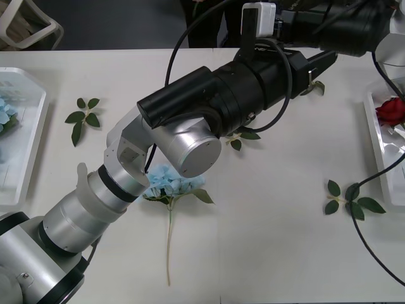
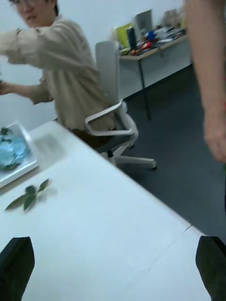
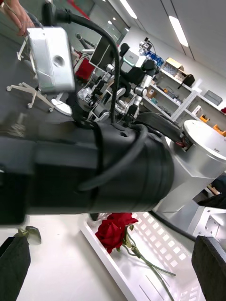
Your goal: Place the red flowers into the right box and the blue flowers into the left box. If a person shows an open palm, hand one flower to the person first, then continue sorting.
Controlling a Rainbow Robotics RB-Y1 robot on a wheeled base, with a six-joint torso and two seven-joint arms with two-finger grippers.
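Note:
One blue flower [image 1: 171, 182] lies on the table in front of me, its stem pointing toward the near edge. More blue flowers [image 1: 5, 114] [image 2: 12, 153] rest in the left box [image 1: 38, 139] [image 2: 21, 171]. Red flowers [image 1: 390, 111] [image 3: 113, 230] lie in the right box [image 1: 373, 126] [image 3: 165, 240]. My left arm reaches across the table's far middle, and the left gripper [image 1: 318, 66] [image 3: 113, 242] is open and empty, facing the right box. The right gripper [image 2: 113, 244] is open and empty above bare table. A person's bare forearm [image 2: 209, 84] hangs beyond the far edge, hand down.
Loose leaf sprigs lie at the left [image 1: 84, 117] [image 2: 28, 197], under my left arm [image 1: 243, 136] and at the right front [image 1: 348, 199]. My right arm [image 1: 342, 25] crosses the far right, close over the left gripper. A cable [image 1: 380, 177] trails across the right side.

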